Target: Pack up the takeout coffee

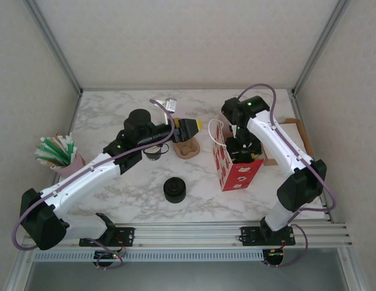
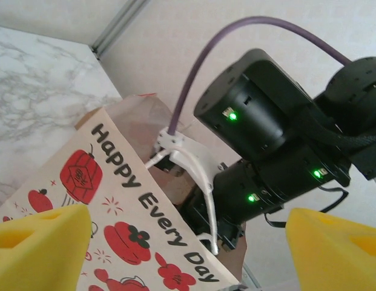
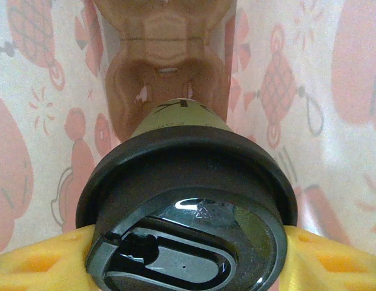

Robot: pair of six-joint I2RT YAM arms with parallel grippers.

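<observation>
Black-lidded takeout coffee (image 3: 189, 200) in right claw (image 3: 188, 267)

bag (image 1: 223, 162): white and red, red lanterns and flowers, black lettering | cup (image 3: 181, 118): olive-brown sides | lid (image 3: 188, 206): glossy black | table (image 1: 127, 194): white marble, grey veins | finger pads (image 2: 39, 242): yellow | arms (image 1: 85, 179): white and black | cables (image 1: 260, 86): purple | straws (image 1: 54, 148): green and white | straw holder (image 1: 71, 165): pink | lid stack (image 1: 174, 190): black
</observation>
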